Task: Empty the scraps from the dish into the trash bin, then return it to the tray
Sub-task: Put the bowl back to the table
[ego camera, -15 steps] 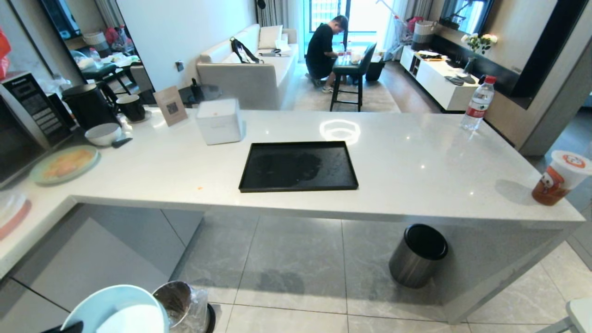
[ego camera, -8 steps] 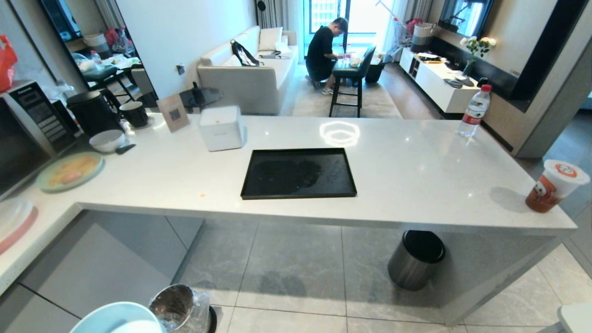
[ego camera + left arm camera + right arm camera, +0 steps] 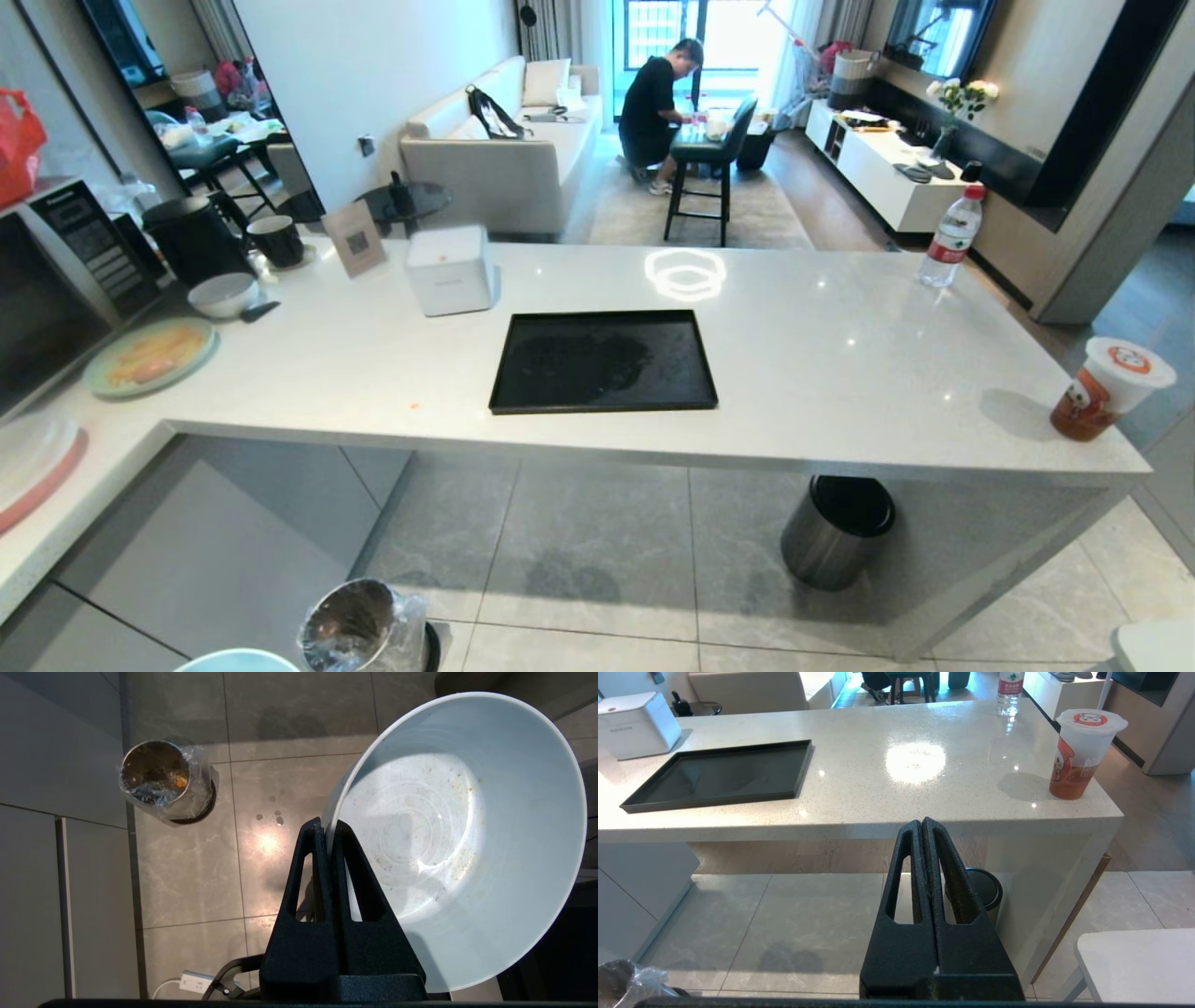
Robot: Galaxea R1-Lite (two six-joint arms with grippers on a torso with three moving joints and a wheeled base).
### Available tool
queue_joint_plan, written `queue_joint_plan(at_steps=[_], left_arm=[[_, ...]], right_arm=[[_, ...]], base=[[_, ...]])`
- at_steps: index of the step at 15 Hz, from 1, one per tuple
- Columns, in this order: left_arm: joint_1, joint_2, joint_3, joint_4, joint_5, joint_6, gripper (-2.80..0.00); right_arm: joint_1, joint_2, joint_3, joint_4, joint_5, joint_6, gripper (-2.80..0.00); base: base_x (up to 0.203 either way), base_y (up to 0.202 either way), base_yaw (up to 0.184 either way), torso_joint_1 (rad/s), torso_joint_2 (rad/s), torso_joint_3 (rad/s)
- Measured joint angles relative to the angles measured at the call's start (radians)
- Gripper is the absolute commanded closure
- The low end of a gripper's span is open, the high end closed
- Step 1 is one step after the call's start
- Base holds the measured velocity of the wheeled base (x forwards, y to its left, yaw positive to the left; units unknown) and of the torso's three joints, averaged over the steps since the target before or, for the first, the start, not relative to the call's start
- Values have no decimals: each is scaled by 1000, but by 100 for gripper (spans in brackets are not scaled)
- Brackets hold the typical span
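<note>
My left gripper (image 3: 327, 823) is shut on the rim of the dish (image 3: 458, 835), a pale blue bowl. It holds only greasy smears and crumbs. In the head view just a sliver of the dish (image 3: 238, 661) shows at the bottom edge. The trash bin (image 3: 159, 779) stands on the floor tiles off to the side of the dish, with orange scraps (image 3: 180, 780) inside its liner. It also shows as the trash bin (image 3: 359, 627) low in the head view. The black tray (image 3: 602, 361) lies bare on the counter. My right gripper (image 3: 922, 822) is parked, shut and holding nothing, higher than the counter top.
A white cube box (image 3: 450, 269) sits just behind the tray's left corner. A steel cylinder with a black top (image 3: 836, 532) stands under the counter. A drink cup (image 3: 1106, 387) and a water bottle (image 3: 948, 235) are at the right. A person sits far behind.
The camera has risen, so the whole head picture has shifted downward. The dish has slid from well in view to almost off the bottom edge. Nothing on the counter moved.
</note>
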Motion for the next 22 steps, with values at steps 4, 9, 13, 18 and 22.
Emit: queue_joint_plan(at_steps=[4,9,13,18,22], left_arm=[[-5,0,0,0,1,0,0],[-6,11,4,-8,-4,-1,0],[-6,74,-14,-84,-10,-1,0],[-24,166,-54,-144,-11,0,0],[-31,182,-54,-145,-8,0,0]], right_arm=[[0,0,0,-1,0,5,0],[0,0,0,-1,0,7,0],[0,0,0,-1,0,7,0],[0,0,0,-1,0,7,0],[0,0,0,-1,0,7,0]], base=[[0,0,0,27,-60,-26],[0,0,0,0,0,0],[0,0,0,0,0,0],[0,0,0,0,0,0],[0,0,0,0,0,0]])
